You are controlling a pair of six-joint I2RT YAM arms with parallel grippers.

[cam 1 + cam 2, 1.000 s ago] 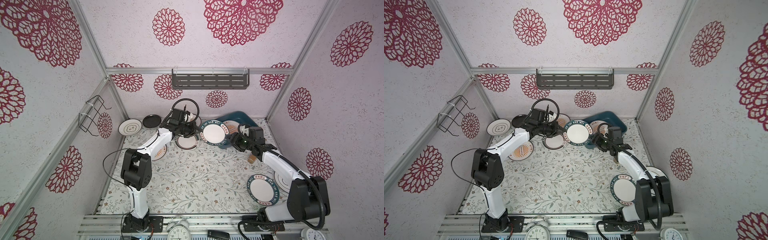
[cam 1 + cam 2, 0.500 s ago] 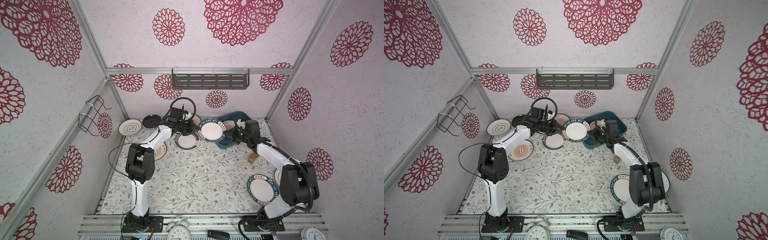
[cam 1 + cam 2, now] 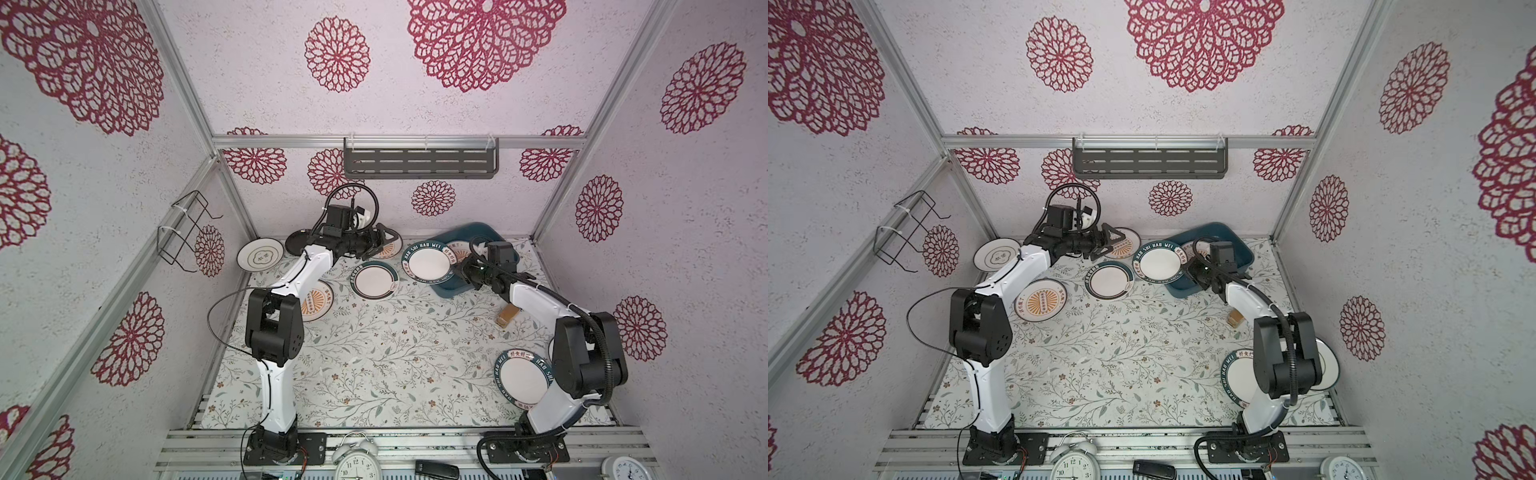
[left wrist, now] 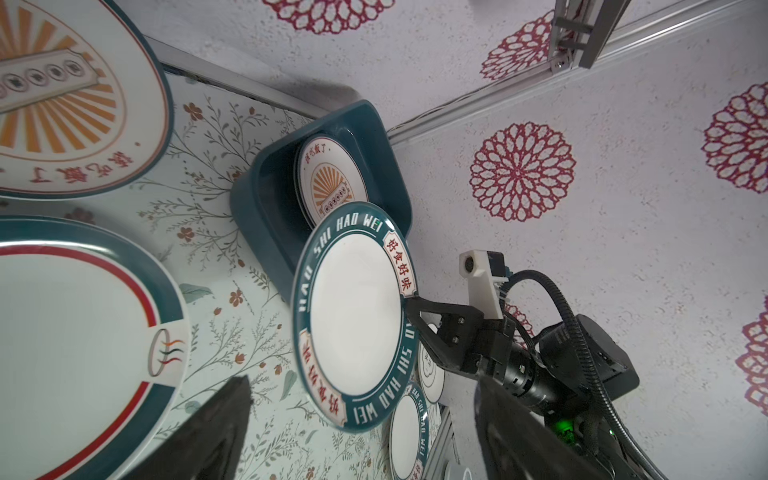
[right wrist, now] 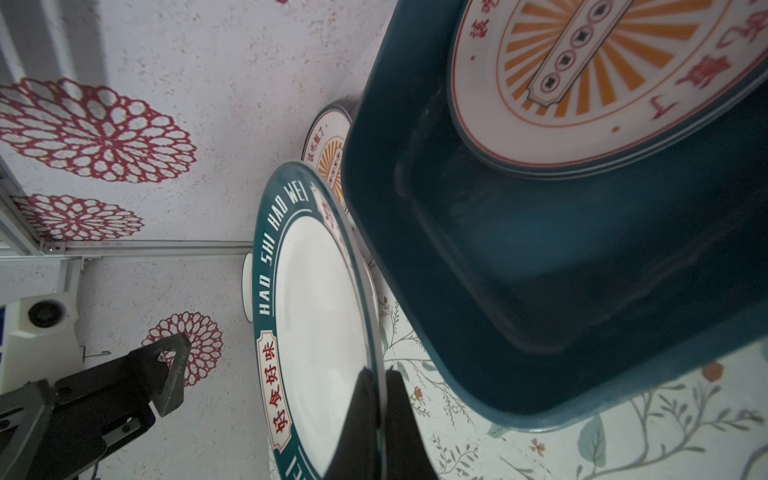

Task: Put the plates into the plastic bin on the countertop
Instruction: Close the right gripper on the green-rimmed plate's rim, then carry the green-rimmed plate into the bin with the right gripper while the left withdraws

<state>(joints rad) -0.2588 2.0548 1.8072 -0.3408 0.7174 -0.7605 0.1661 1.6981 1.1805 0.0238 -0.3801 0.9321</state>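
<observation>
The teal-rimmed plate [image 3: 428, 264] hangs tilted in the upper middle of both top views, just beside the left edge of the blue bin [image 3: 448, 289]. The right gripper [image 5: 377, 380] pinches its right rim. An orange sunburst plate [image 4: 328, 183] lies inside the bin. The left gripper [image 3: 384, 245], left of the held plate, gapes wide and empty.

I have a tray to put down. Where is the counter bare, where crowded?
Bare: the middle and front of the countertop, between the left arm and right arm. Crowded: the back, with plates and the bin, and the front right corner, with another plate.
</observation>
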